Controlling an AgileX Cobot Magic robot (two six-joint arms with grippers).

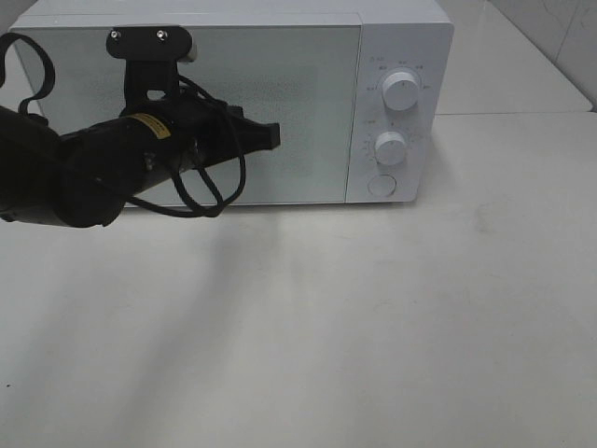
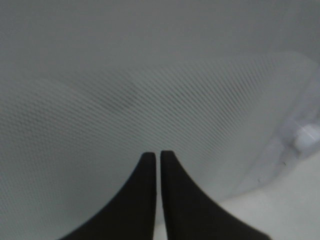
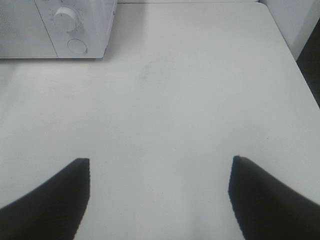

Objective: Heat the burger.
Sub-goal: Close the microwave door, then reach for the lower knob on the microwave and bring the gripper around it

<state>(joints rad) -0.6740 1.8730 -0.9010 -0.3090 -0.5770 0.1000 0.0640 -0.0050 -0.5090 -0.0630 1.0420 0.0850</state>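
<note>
The burger is out of view in all three views. A white microwave (image 1: 401, 56) stands at the back of the table with its door (image 1: 298, 93) closed. My left gripper (image 1: 277, 136) is shut with nothing in it, its tips at or just off the door's mesh window (image 2: 165, 100). In the left wrist view the left gripper (image 2: 154, 153) shows two dark fingers (image 2: 175, 200) nearly touching each other. My right gripper (image 3: 160, 161) stands open over bare table, empty, and does not show in the exterior high view.
On the microwave's right panel are two white knobs (image 1: 402, 91) (image 1: 390, 147) and a round button (image 1: 381, 185). The white table (image 1: 373, 327) stretches in front. The table's right edge (image 3: 295, 65) shows in the right wrist view.
</note>
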